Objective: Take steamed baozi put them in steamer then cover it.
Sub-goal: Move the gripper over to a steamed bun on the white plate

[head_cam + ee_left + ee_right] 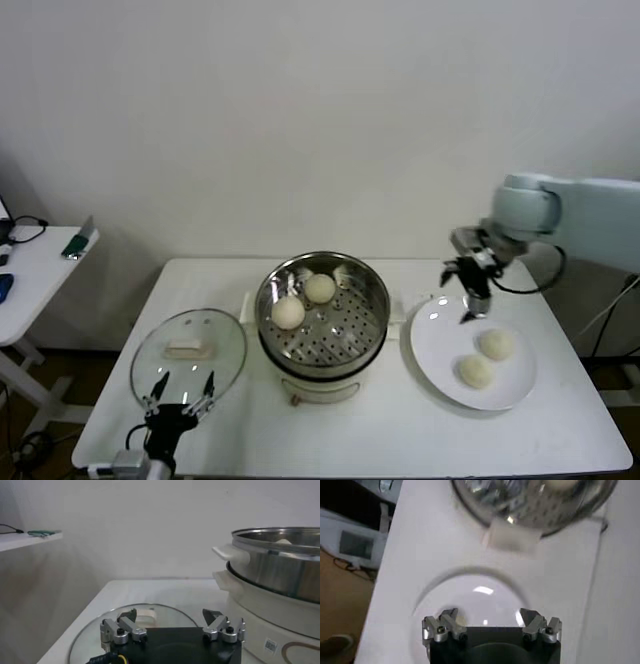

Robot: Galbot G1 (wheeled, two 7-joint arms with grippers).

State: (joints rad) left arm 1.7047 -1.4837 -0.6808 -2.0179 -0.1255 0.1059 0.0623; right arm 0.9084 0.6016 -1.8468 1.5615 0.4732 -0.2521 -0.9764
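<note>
you can see the steamer (322, 318) in the middle of the white table (560, 330). two baozi (304, 300) sit inside it on the floor with the holes, at the back left, touching or almost touching. two more baozi (485, 358) lie on the white plate (432, 335) to the right of the steamer, close to each other. the glass lid (188, 351) with its white handle lies flat on the table to the left of the steamer, so the steamer has no cover on it.

your right gripper (472, 290) hangs over the back left edge of the plate, and its fingers are spread wide with nothing between them. in the right wrist view you see the right gripper (491, 626) above the bare part of the plate, and only a bit of one bun on the plate shows in that picture. the steamer is cut off at the edge there.

your left gripper (183, 386) is raised, at the near edge of the lid, and its fingers are wide apart and hold nothing. you cannot tell if it touches the glass. in the left wrist view the left gripper (172, 622) sits over the lid, the steamer is cut off at the side, and its wall hides all but a tiny bit of one bun
</note>
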